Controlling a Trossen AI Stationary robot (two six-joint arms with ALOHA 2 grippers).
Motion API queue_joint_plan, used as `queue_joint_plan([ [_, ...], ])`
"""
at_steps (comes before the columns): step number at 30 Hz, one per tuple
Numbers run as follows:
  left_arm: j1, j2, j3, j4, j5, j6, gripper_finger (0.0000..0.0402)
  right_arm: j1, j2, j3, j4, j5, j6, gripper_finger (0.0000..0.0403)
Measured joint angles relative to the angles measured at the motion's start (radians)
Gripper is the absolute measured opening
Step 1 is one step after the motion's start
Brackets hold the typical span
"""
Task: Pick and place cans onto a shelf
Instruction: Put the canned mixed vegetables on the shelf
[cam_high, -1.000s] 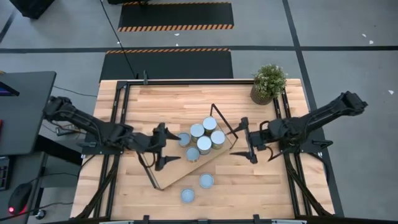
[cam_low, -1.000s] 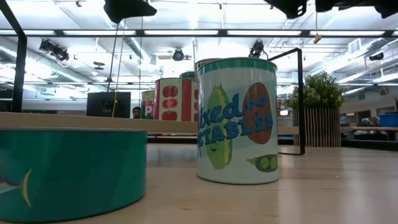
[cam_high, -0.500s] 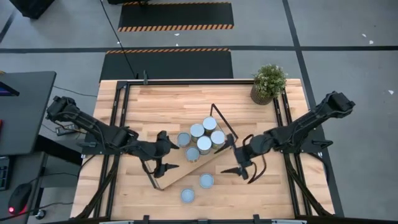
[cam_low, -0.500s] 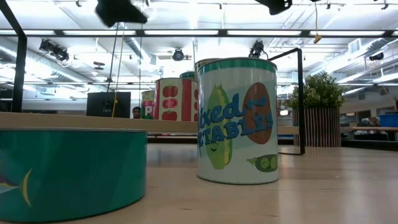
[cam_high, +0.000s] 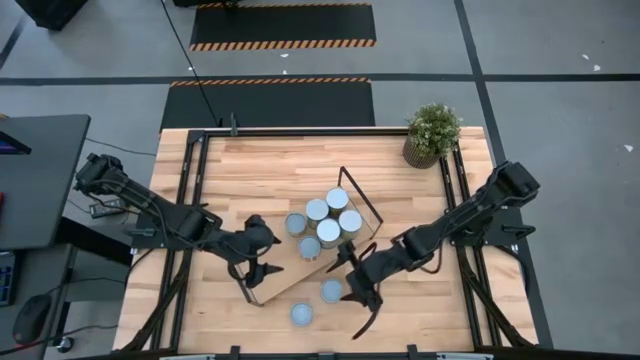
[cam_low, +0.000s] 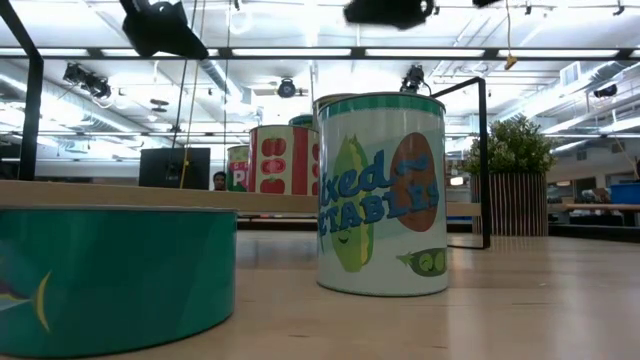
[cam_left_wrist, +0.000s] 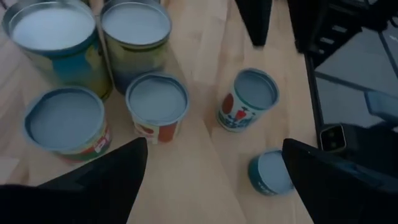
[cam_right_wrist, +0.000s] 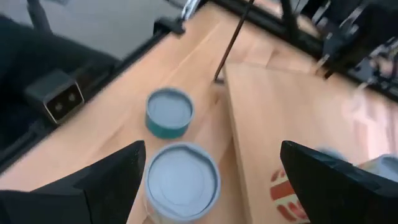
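Note:
Several cans (cam_high: 322, 222) stand upright on their bases on the light-wood shelf (cam_high: 285, 283), which lies slantwise on the table. Two more cans stand on the tabletop near the front edge: a taller vegetable can (cam_high: 331, 290) and a short teal can (cam_high: 301, 314). Both show in the right wrist view, the taller can (cam_right_wrist: 181, 177) and the teal can (cam_right_wrist: 169, 112). My right gripper (cam_high: 352, 285) is open, above and just right of the vegetable can. My left gripper (cam_high: 264, 256) is open and empty above the shelf's near-left end, left of the cans (cam_left_wrist: 157, 102).
A potted plant (cam_high: 432, 132) stands at the table's far right corner. Black wire frames rise at the shelf's two short ends, one by the can cluster (cam_high: 360, 200) and one at the near-left end (cam_high: 240, 275). Bare wood lies along the table's far side.
My right gripper has swung from the table's right side toward the left and the near edge, ending beside the two loose cans, its fingers still open. My left gripper has drifted a little toward the near edge. No can has moved.

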Motion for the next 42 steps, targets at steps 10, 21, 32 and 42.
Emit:
queue_joint_plan([
  [10,0.001,0.000,0.000,0.006,-0.019,-0.133,0.0377,0.001,0.095,0.043,-0.029,-0.004,-0.032,0.0381],
  [21,0.002,0.000,0.000,0.025,-0.071,-0.158,0.0377,0.001,0.189,0.042,0.015,-0.008,-0.036,0.0381],
  [32,0.002,0.000,-0.001,0.036,-0.082,-0.180,0.0377,-0.022,0.227,0.042,0.011,-0.070,0.004,0.0337],
  [42,0.002,-0.004,-0.002,0.097,-0.035,-0.144,0.0377,-0.040,0.206,0.061,0.017,-0.045,0.000,0.0297],
])
